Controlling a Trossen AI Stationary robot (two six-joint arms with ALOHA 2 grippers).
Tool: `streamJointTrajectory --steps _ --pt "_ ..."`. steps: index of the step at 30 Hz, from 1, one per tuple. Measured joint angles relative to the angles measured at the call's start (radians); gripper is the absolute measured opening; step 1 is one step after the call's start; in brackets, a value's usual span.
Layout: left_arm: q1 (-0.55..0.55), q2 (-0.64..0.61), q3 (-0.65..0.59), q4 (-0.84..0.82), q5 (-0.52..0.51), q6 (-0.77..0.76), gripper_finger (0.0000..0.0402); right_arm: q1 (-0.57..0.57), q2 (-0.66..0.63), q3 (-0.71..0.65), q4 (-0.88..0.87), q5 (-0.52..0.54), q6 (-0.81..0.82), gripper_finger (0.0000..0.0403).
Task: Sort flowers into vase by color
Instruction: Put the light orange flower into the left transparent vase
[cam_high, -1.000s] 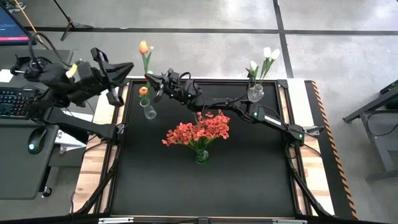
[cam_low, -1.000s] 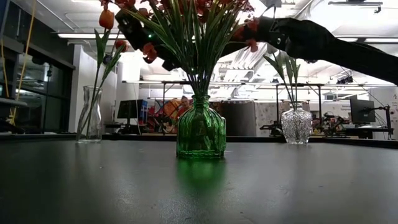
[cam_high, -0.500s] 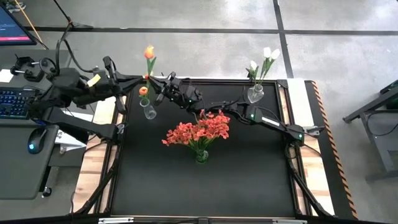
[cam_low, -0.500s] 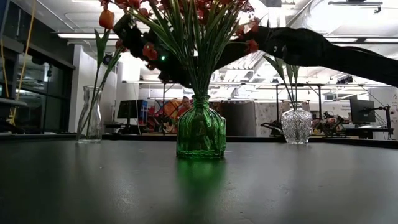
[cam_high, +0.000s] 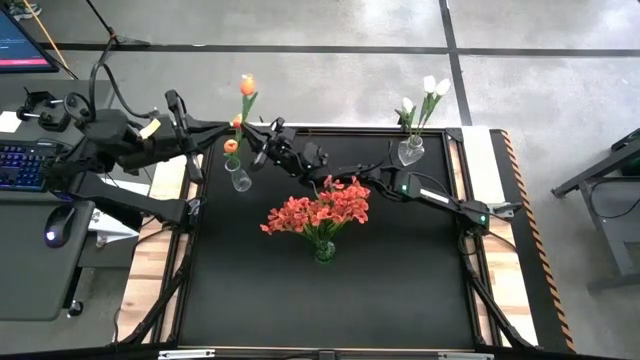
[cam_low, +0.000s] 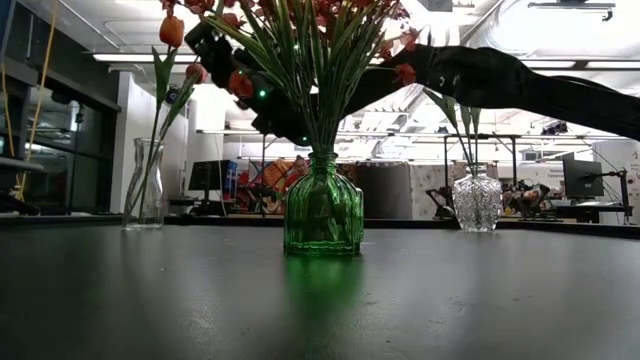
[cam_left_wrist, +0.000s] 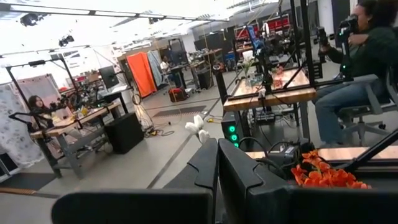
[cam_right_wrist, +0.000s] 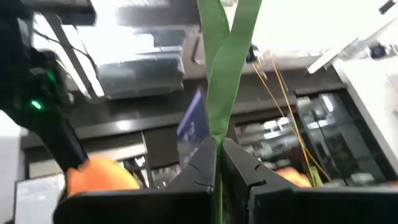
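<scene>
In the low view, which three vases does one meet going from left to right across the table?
Clear vase with orange tulips → green vase with red-orange blossoms → patterned glass vase with green stems.

Right arm stretched long across table's far side toward far left corner, right gripper (cam_high: 247, 139) fingers pressed together. Left arm raised at table's left edge, pointing inward, left gripper (cam_high: 232, 125) closed too.

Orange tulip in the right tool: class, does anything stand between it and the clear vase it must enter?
Nothing visible does. The right tool, shut on the orange tulip, holds its stem right above the clear vase, which already holds two orange flowers.
</scene>
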Motion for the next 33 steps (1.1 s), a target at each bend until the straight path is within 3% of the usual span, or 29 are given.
streamJointTrajectory --steps 22,28,33 --pt "0.000 0.002 0.000 -0.036 0.000 -0.036 0.0000 0.009 0.000 -0.001 -0.043 0.014 -0.016 0.0000" --pt "-0.001 0.000 0.000 -0.251 -0.046 -0.103 0.0000 0.008 0.000 -0.001 -0.017 0.014 0.009 0.0000" --pt "-0.024 0.007 0.000 -0.499 -0.094 -0.307 0.0000 0.008 0.000 -0.001 -0.016 0.006 0.040 0.0000"
